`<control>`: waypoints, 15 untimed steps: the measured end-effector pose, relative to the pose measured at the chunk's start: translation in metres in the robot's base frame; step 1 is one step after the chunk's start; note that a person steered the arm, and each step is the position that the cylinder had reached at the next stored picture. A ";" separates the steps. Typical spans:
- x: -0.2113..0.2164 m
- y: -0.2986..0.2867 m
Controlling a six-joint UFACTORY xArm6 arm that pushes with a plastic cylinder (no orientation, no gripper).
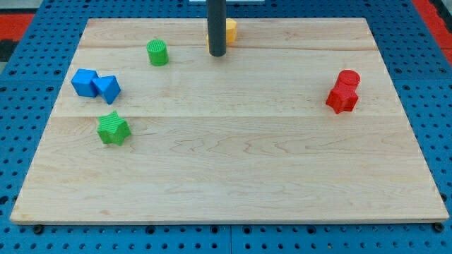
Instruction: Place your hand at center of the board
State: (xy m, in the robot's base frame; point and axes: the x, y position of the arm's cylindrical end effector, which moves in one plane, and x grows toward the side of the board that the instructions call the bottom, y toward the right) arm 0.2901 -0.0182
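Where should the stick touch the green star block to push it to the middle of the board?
I have no gripper, so my tip can only push. The green star block lies low on the view's left, and the middle is to its right and slightly up. I would probably come round to its left, lower side and press on a flat notch between two points, so it slides without spinning.

Single camera view only. Looks down at a slant from beyond the bottom edge of the wooden board (233, 176), facing toward the view's top. Near enough to fill the frame with the board; blue pegboard (21, 141) at margins.
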 end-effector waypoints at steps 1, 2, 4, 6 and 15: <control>0.025 -0.008; 0.028 -0.008; 0.028 -0.027; 0.027 -0.034; 0.071 0.035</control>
State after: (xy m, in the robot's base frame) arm 0.3610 0.0164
